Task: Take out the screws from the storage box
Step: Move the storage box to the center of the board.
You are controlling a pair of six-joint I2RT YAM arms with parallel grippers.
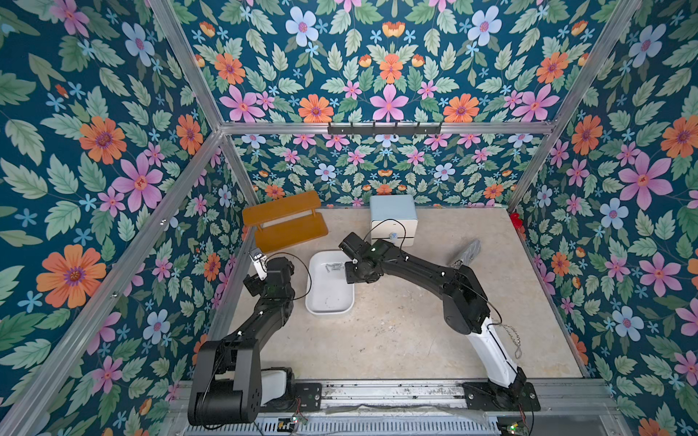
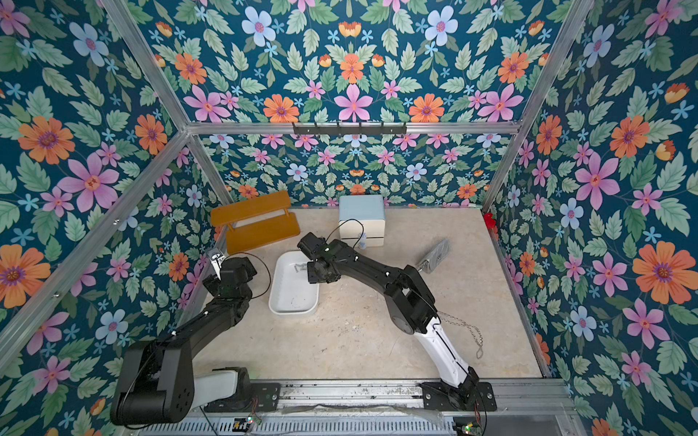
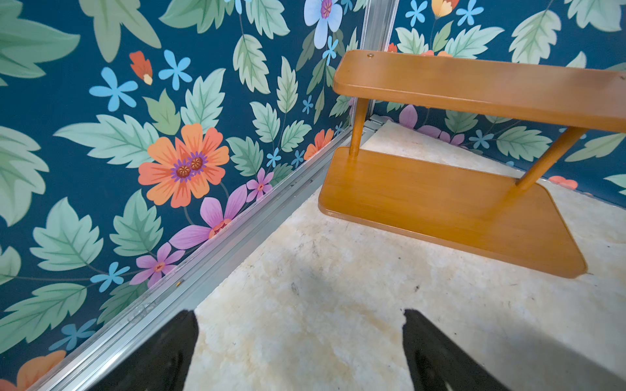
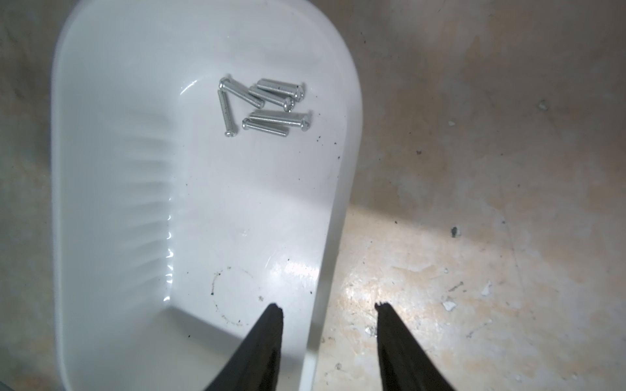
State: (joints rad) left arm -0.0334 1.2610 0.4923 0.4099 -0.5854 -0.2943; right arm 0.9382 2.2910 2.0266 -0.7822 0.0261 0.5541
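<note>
The shallow white plastic tray with rounded corners [image 4: 101, 169] is seen lying flat on the mottled beige table surface [image 4: 474, 237]. The small silver metal screws [image 4: 271, 98] are gathered in a loose, partly overlapping cluster on its smooth floor, all inside the rim. In both top views the cluster [image 1: 334, 267] is found in the tray's far half, toward the back wall, and the tray [image 2: 292, 302] is placed between the two arms.

The right gripper [image 4: 328, 306] is held partly open astride one long wall of the tray. One black finger [image 4: 267, 338] is set inside and the other [image 4: 396, 338] outside over the table, with a gap on either side of the wall — nothing is gripped. The screws lie well apart from its tips.

The left gripper [image 3: 299, 316] is spread wide and empty over bare table, close to the side wall and near the orange-brown two-tier wooden shelf [image 3: 440, 210].
</note>
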